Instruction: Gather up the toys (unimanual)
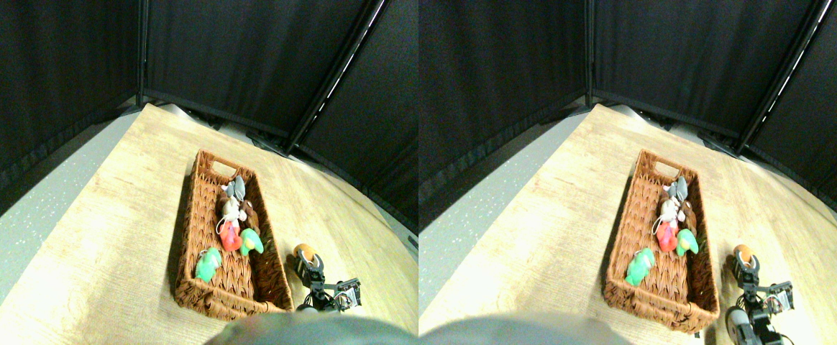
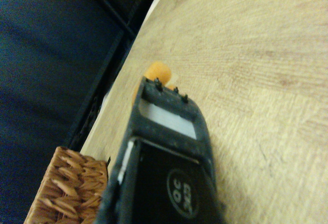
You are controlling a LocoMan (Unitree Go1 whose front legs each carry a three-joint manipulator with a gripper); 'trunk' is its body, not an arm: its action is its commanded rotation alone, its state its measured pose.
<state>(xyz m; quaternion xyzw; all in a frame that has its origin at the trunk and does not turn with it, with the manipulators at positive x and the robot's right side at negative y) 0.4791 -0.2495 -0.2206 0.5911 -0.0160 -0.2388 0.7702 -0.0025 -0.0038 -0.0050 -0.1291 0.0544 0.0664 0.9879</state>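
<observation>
So the orange toy [image 1: 305,251] is the only one left out on the wooden table [image 1: 102,237], sitting just off the wicker basket [image 1: 199,215] on its right-hand long side, near the front corner. The right gripper [image 1: 310,264] is right up against it, the tip touching or nearly so, and in the wrist view the orange toy [image 2: 156,74] pokes out just past the jaw frame. Can't tell whether the jaws are apart or already closed on it, the gap just isn't visible. Inside the basket there's a green toy [image 1: 208,264] near the front, another green toy [image 1: 250,241] and a red-pink toy [image 1: 229,236] mid-basket, then white, brown and grey ones bunched toward the far end. My guess: this is the pick-up step for the last toy. Next it needs a solid grip, a lift clear of the basket wall, then a swing over the basket and a drop.
</observation>
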